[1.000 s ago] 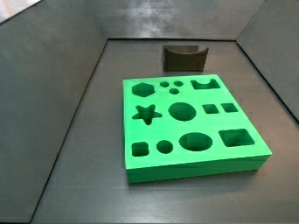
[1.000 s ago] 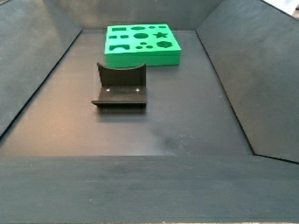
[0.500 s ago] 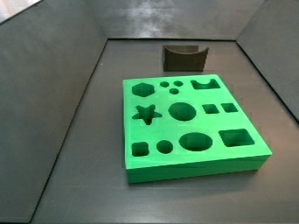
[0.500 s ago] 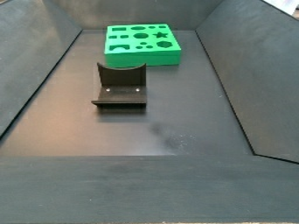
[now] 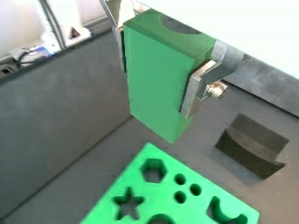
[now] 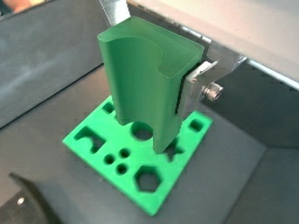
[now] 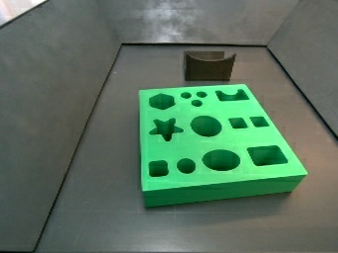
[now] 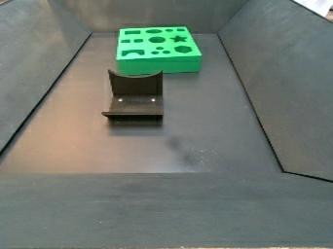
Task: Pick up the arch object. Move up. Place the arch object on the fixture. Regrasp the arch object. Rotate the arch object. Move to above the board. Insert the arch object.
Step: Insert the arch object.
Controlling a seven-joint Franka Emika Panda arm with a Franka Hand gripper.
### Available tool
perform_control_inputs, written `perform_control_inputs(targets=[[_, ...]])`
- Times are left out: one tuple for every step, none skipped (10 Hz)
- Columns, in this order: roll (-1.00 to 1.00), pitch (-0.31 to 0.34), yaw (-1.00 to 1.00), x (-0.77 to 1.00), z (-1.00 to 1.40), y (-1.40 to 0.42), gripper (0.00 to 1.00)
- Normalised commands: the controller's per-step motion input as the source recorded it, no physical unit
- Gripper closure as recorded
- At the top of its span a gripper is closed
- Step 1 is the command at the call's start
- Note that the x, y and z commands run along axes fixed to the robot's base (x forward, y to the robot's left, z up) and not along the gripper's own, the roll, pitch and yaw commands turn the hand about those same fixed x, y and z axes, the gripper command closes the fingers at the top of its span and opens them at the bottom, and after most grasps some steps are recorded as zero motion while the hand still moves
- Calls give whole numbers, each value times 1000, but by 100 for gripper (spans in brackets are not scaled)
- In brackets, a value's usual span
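Note:
My gripper (image 5: 163, 68) is shut on the arch object (image 5: 162, 79), a bright-green oblong block held upright between the silver fingers (image 5: 201, 83); its curved cut-out shows in a wrist view (image 6: 146, 92). It hangs high above the board (image 6: 140, 149), the large green slab with shaped holes, which also shows in a wrist view (image 5: 176, 188) and in both side views (image 7: 211, 143) (image 8: 159, 49). The dark fixture (image 5: 254, 144) stands on the floor beside the board and shows in both side views (image 7: 209, 64) (image 8: 134, 95). Neither gripper nor arch object shows in the side views.
Dark sloping walls (image 7: 59, 99) enclose the grey floor (image 8: 182, 146) on all sides. Cables and rig parts (image 5: 41, 48) lie beyond the wall in a wrist view.

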Motion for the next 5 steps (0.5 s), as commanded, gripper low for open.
perform_control_inputs(targets=[[-63, 0, 0, 1000, -934, 683, 100], [-86, 0, 0, 1000, -934, 560, 100], [-84, -10, 0, 1000, -877, 286, 100], [-51, -83, 0, 1000, -754, 0, 100], [0, -126, 0, 969, -589, -251, 100]])
